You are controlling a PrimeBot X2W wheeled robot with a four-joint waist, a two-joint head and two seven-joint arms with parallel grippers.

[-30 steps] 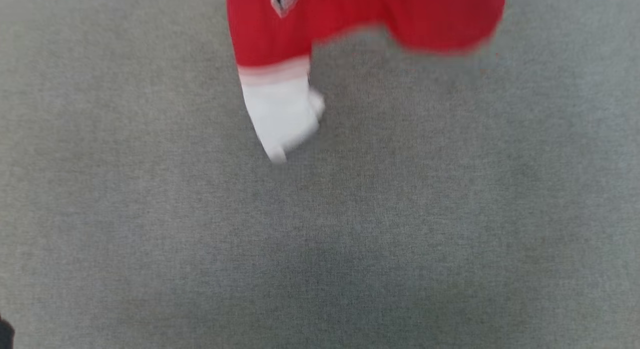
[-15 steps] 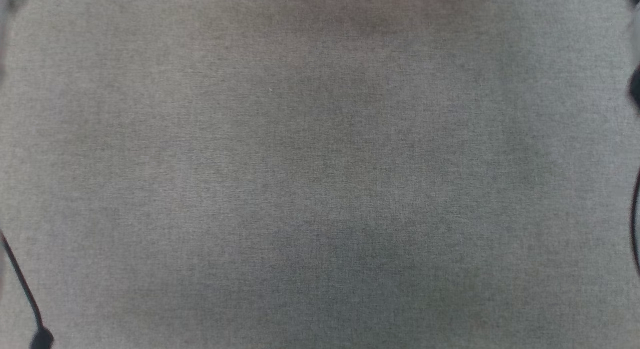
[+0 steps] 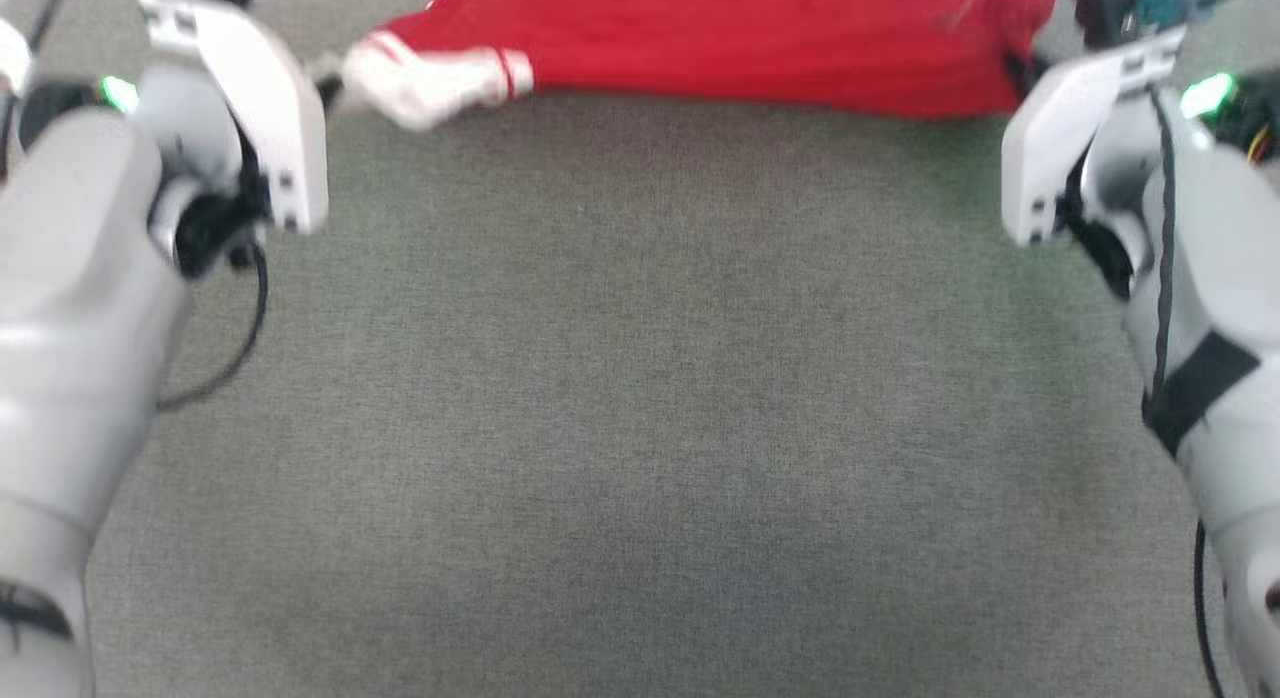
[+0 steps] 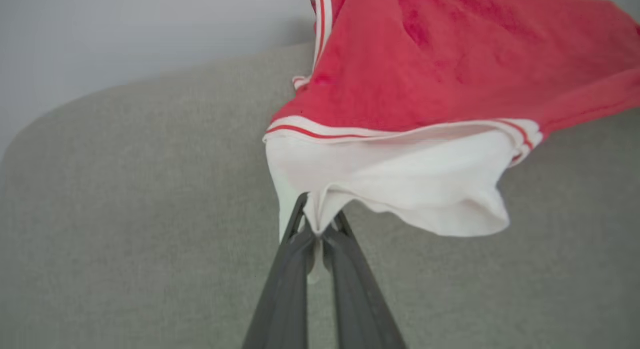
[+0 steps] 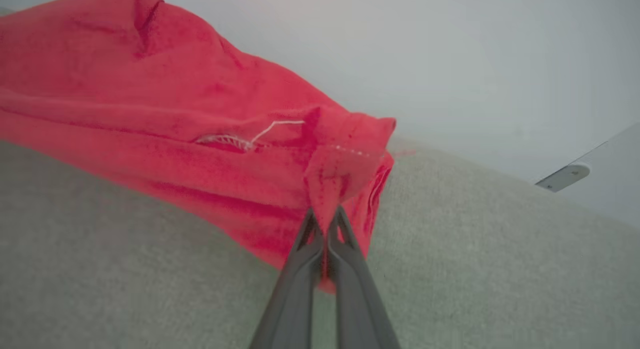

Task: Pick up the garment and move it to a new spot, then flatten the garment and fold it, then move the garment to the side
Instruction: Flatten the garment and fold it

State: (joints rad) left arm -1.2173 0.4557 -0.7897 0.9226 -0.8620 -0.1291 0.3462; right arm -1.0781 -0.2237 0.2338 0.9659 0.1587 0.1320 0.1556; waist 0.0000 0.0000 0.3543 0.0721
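Red garment (image 3: 720,43) stretches across the far side of the grey cloth surface (image 3: 640,398), a white corner (image 4: 400,184) clamped in the left gripper (image 4: 320,226), a red corner clamped in the right gripper (image 5: 327,221).

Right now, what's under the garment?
Grey cloth surface lies below the garment, which is held up, pinched by the left fingers and right fingers. Whatever lies beneath its red middle is covered.
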